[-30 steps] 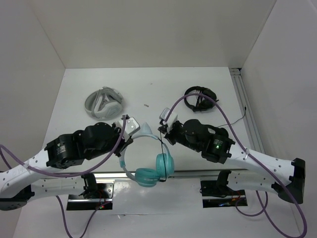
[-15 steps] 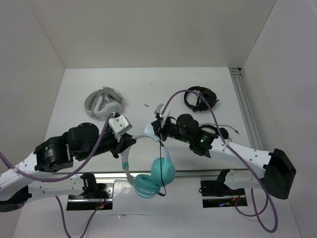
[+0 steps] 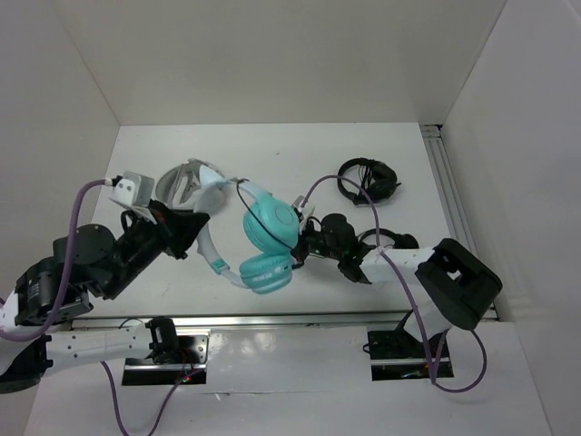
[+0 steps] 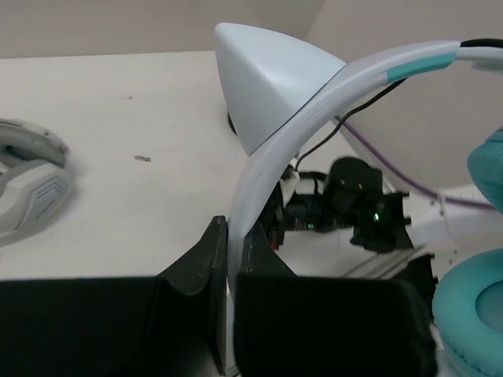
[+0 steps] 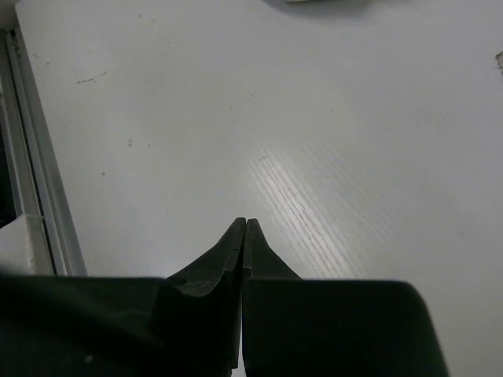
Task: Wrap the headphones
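Overhead, shows the headphones between the two arms: band end to the left, held in the left gripper, teal cups to the right, just beside the right gripper. From the left wrist, confirms fingers clamped on the white headband, black cable running rightward. From the right wrist, shows both fingertips pressed shut above the table, no cable visible between; likely leaves the right arm nearer for winding.
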